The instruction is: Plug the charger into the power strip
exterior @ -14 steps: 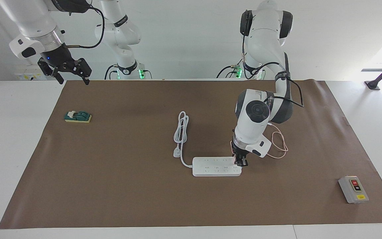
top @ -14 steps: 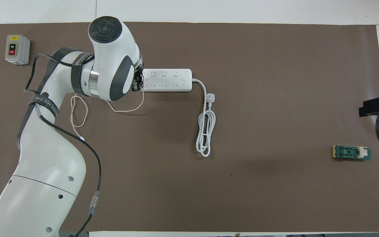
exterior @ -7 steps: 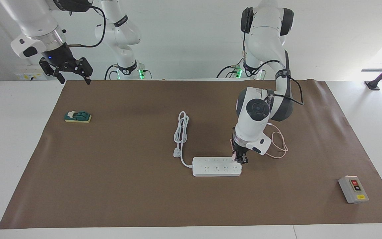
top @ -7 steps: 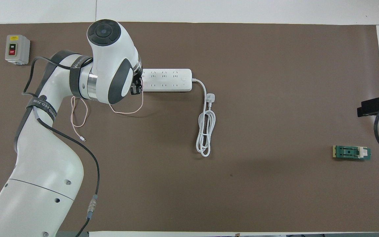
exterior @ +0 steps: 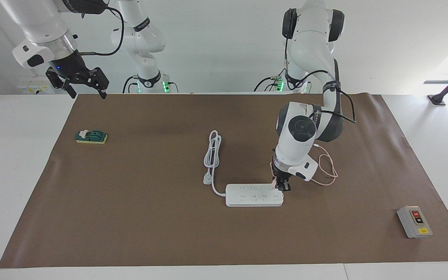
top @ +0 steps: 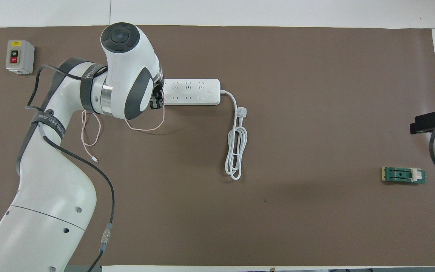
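Observation:
The white power strip (exterior: 254, 195) lies flat mid-table and also shows in the overhead view (top: 191, 91). My left gripper (exterior: 282, 186) points down over the strip's end toward the left arm's end of the table, just above the sockets. It is shut on the charger, whose pink body is almost hidden between the fingers. The charger's thin pink cable (exterior: 327, 171) (top: 142, 129) loops on the mat beside the strip and rises to the gripper. My right gripper (exterior: 84, 90) waits open in the air over the mat's corner at the right arm's end.
The strip's thick white cord (exterior: 213, 153) lies coiled nearer to the robots, with its three-pin plug (top: 242, 112) loose. A grey box with red and black buttons (exterior: 414, 221) sits toward the left arm's end. A small green block (exterior: 91, 137) sits toward the right arm's end.
My left gripper has drawn a little toward the robots, the cable following. The right arm has barely moved.

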`<state>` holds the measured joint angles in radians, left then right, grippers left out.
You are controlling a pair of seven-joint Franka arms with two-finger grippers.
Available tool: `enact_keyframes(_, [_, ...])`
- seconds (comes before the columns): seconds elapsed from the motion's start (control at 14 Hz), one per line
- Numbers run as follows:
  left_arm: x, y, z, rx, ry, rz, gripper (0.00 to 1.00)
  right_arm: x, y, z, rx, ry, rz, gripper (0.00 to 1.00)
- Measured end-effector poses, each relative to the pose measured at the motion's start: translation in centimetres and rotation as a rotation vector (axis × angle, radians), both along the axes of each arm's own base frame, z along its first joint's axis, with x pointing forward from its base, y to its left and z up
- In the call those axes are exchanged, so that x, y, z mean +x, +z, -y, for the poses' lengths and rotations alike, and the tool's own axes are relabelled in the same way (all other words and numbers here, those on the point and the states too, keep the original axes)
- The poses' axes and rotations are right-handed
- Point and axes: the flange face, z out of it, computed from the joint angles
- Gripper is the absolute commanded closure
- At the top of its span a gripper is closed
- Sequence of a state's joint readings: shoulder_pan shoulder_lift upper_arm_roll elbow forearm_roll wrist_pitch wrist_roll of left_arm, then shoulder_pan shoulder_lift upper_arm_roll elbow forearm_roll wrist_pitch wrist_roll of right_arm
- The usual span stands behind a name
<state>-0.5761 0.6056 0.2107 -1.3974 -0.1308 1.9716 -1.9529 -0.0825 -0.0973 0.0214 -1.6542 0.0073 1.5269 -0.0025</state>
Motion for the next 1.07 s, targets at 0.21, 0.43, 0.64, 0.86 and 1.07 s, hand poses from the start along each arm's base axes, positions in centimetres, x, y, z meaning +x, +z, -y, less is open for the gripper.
enact_keyframes(0.21, [-0.26, 0.01, 0.58, 0.001, -0.008, 0.001, 1.00, 0.00, 0.00, 0.00, 0.000, 0.000, 0.000, 0.00])
enact_keyframes(0.43, [-0.34, 0.01, 0.73, 0.002, -0.010, 0.000, 1.00, 0.00, 0.00, 0.00, 0.000, 0.000, 0.000, 0.00])
enact_keyframes(0.64, [-0.35, 0.00, 0.75, 0.002, -0.010, 0.000, 1.00, 0.00, 0.00, 0.00, 0.000, 0.000, 0.000, 0.00])
enact_keyframes(0.86, [-0.36, 0.00, 0.76, 0.002, -0.011, -0.001, 1.00, 0.00, 0.00, 0.01, 0.000, 0.000, 0.000, 0.00])
enact_keyframes(1.07, [-0.36, -0.01, 0.75, 0.003, -0.011, -0.001, 1.00, 0.00, 0.00, 0.01, 0.000, 0.000, 0.000, 0.00])
